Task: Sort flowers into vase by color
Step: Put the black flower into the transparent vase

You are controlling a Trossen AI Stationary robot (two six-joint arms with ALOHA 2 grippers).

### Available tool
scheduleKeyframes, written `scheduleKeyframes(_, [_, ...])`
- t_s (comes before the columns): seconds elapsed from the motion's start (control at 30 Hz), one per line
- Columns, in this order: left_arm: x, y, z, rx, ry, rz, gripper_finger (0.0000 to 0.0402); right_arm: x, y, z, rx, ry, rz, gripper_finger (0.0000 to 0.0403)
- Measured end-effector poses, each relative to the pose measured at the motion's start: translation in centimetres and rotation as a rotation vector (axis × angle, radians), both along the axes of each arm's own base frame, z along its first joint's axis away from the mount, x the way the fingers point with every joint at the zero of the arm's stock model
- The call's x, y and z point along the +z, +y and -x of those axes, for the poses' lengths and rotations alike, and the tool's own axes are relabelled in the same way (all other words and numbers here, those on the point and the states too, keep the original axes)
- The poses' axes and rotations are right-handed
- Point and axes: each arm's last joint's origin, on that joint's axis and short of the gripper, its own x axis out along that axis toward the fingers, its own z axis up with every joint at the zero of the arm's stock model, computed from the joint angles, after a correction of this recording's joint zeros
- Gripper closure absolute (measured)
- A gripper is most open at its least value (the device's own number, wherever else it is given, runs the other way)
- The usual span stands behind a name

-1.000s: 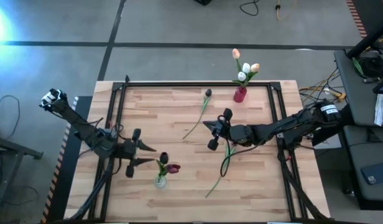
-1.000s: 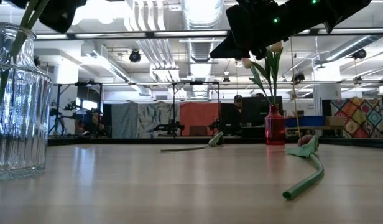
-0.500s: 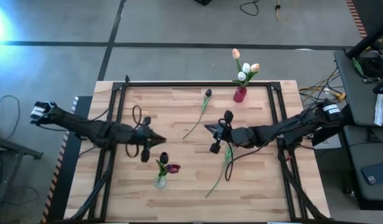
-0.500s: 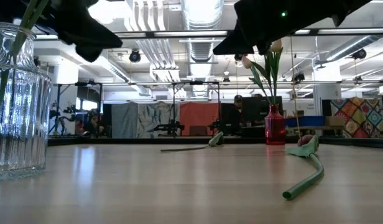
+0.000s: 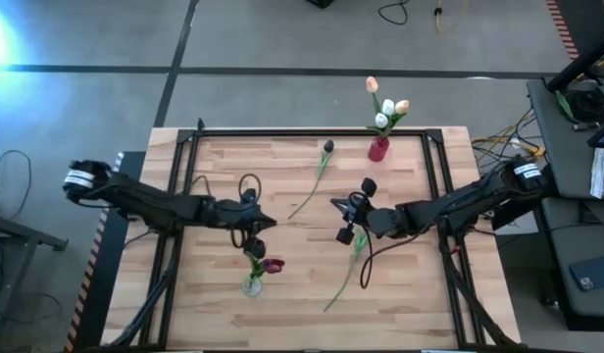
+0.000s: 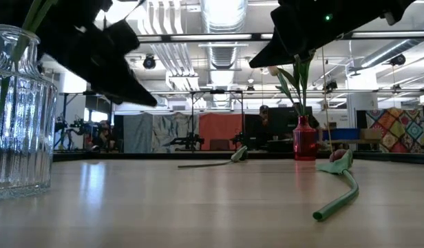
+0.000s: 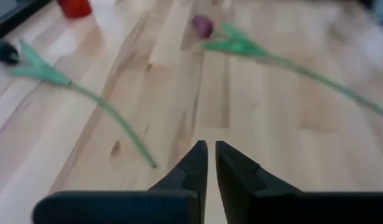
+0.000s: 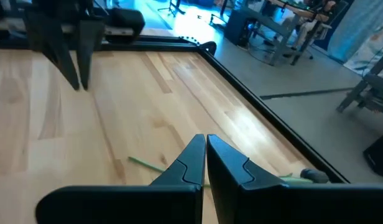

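Observation:
A clear glass vase [image 5: 252,285] near the front holds two dark maroon flowers [image 5: 266,258]. A red vase [image 5: 378,149] at the far edge holds white and peach flowers [image 5: 385,108]. One dark-headed flower [image 5: 318,175] lies flat on the table's middle. Another flower [image 5: 353,257] lies right of the clear vase. My left gripper [image 5: 269,224] hovers shut above the table, just beyond the clear vase, empty [image 7: 211,152]. My right gripper [image 5: 333,204] hovers shut above the second loose flower, facing the left one [image 8: 204,146].
A black frame [image 5: 312,132] borders the table top. Bare wood lies between the two grippers and along the near edge. In the low view the clear vase [image 6: 19,110] stands close at the left and the loose flower [image 6: 339,180] at the right.
My left gripper has swung from beside the clear vase toward the table's far edge and right, and it has shut from partly open. My right gripper has drifted slightly toward the right. The flowers lie as before.

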Motion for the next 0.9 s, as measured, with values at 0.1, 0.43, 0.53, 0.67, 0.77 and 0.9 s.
scheduleKeyframes(0.1, [-1.3, 0.4, -0.9, 0.038, 0.023, 0.008, 0.0362, 0.0, 0.0, 0.0, -0.002, 0.001, -0.001, 0.0394])
scheduleKeyframes(0.43, [-5.0, 2.1, -3.7, 0.151, 0.111, 0.031, 0.0288, 0.0, 0.0, 0.0, -0.003, 0.001, -0.001, 0.0394])
scheduleKeyframes(0.53, [-5.4, 2.4, -4.8, 0.155, 0.131, 0.026, 0.0283, 0.0, 0.0, 0.0, -0.002, 0.000, -0.001, 0.0394])
scheduleKeyframes(0.67, [-6.0, 2.8, -6.1, 0.167, 0.202, 0.020, 0.0283, 0.0, 0.0, 0.0, -0.002, 0.000, -0.001, 0.0394])
scheduleKeyframes(0.77, [-6.1, 3.3, -6.9, 0.188, 0.251, 0.016, 0.0283, 0.0, 0.0, 0.0, -0.002, 0.001, -0.001, 0.0394])
scheduleKeyframes(0.9, [-6.1, 3.7, -7.5, 0.201, 0.287, 0.015, 0.0284, -0.1, 0.0, 0.0, -0.003, 0.004, 0.000, 0.0394])
